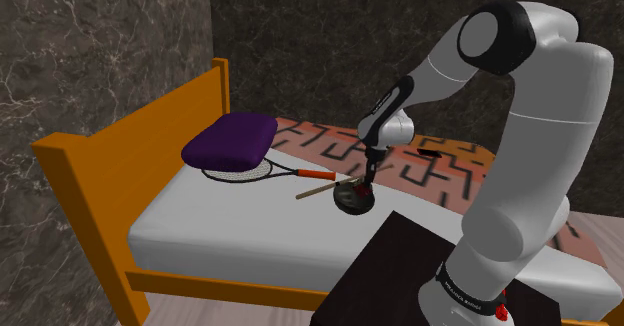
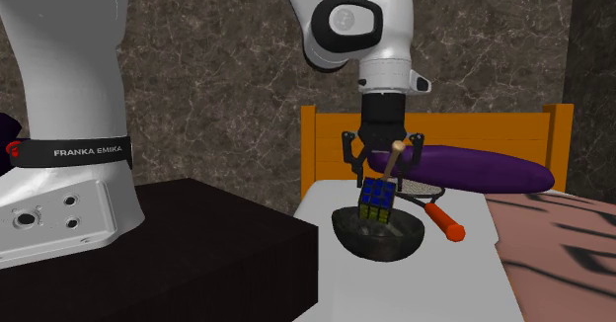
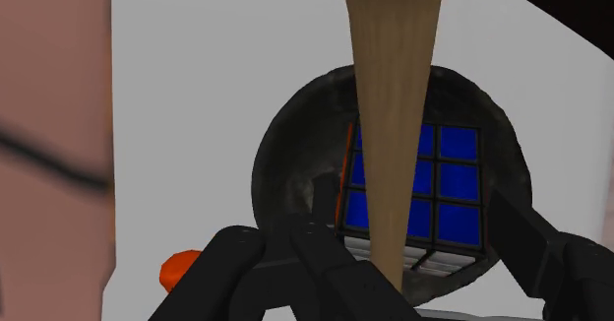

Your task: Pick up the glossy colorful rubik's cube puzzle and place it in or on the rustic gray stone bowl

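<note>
The rubik's cube [image 2: 377, 200] sits tilted in the dark stone bowl [image 2: 377, 241] on the white bed sheet. Its blue face [image 3: 448, 186] looks up at the wrist camera, with the bowl's rim [image 3: 285, 142] around it. My gripper [image 2: 383, 172] hangs straight above the bowl, open, its fingers [image 3: 531, 245] spread to either side of the cube and not clasping it. A tan wooden stick [image 3: 394, 122] slants up between the fingers and hides the cube's middle. From the shoulder view, the gripper [image 1: 368, 174] stands over the bowl [image 1: 355, 202].
A racket [image 1: 250, 169] with an orange handle [image 2: 449, 226] lies just behind the bowl. A purple pillow [image 1: 232, 139] rests near the orange headboard [image 2: 434, 132]. A patterned blanket [image 1: 440, 164] covers the rest of the bed. My black stand [image 1: 400, 274] adjoins the bed.
</note>
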### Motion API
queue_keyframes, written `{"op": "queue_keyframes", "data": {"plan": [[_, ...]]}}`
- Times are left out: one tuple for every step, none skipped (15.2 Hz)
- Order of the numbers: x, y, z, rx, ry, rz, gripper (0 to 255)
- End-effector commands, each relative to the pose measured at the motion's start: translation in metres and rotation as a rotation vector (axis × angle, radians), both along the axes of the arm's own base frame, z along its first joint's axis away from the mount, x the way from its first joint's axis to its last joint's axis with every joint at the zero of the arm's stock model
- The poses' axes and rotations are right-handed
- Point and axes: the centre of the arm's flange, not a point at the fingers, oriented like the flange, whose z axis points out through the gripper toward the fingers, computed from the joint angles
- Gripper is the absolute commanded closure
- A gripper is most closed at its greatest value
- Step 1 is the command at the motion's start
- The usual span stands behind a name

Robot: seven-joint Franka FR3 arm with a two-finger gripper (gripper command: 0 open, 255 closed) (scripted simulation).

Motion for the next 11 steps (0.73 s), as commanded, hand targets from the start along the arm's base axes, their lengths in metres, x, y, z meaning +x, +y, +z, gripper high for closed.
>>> {"op": "queue_keyframes", "data": {"plan": [[-0.0004,-0.0007,-0.0103,0.000,-0.001,0.000,255],[-0.0004,-0.0007,-0.0183,0.000,-0.001,0.000,255],[-0.0004,-0.0007,-0.0183,0.000,-0.001,0.000,255],[-0.0004,-0.0007,-0.0183,0.000,-0.001,0.000,255],[-0.0004,-0.0007,-0.0183,0.000,-0.001,0.000,255],[-0.0004,-0.0007,-0.0183,0.000,-0.001,0.000,255],[-0.0004,-0.0007,-0.0183,0.000,-0.001,0.000,255],[-0.0004,-0.0007,-0.0183,0.000,-0.001,0.000,255],[-0.0004,-0.0007,-0.0183,0.000,-0.001,0.000,255],[-0.0004,-0.0007,-0.0183,0.000,-0.001,0.000,255],[-0.0004,-0.0007,-0.0183,0.000,-0.001,0.000,0]]}}
